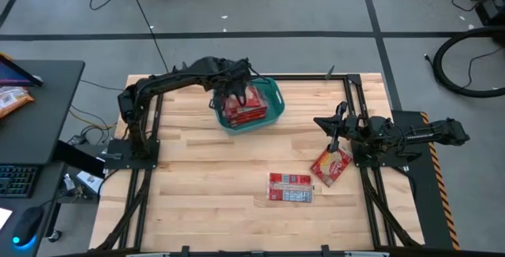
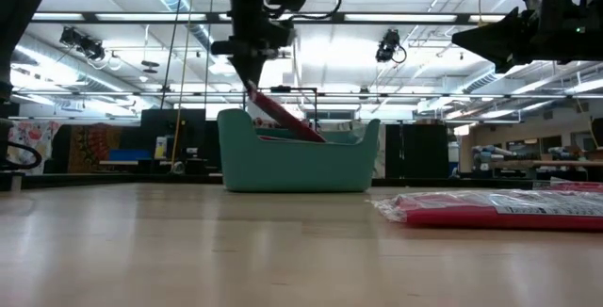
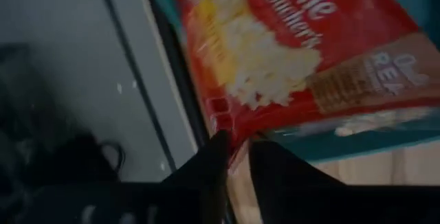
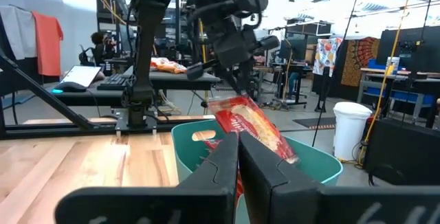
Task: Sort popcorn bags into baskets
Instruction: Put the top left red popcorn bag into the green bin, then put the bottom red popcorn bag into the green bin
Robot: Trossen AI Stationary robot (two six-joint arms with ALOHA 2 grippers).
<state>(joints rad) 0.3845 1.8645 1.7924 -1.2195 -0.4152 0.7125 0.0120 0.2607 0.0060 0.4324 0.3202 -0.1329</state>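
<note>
The teal basket [image 1: 276, 93] [image 2: 297, 161] [image 4: 184, 138] stands on the far middle of the table with red popcorn bags [image 1: 243, 112] lying in it. My left gripper [image 1: 229, 91] [image 2: 252, 81] [image 3: 237, 145] is over the basket's left part, shut on one red bag [image 2: 287, 119] [image 3: 289, 52] [image 4: 251, 124]. My right gripper [image 1: 322, 121] [image 2: 462, 36] [image 4: 238, 148] hovers shut and high at the table's right, pointing toward the basket. Two more bags lie flat on the table: one [image 1: 331, 165] below the right arm, one [image 1: 290, 188] nearer the near edge. My left gripper pinches the red bag by an edge near one corner [image 3: 227, 124] between its two fingers, coming from above and pointing down. The bag hangs slanting below the fingers, its lower end [image 2: 311, 133] down inside the basket behind the rim.
A black frame runs along the table's edges [image 1: 154, 115]. A desk with a keyboard [image 1: 20, 180] stands off the table's left side. Bare wood [image 1: 205, 178] lies across the near left of the table.
</note>
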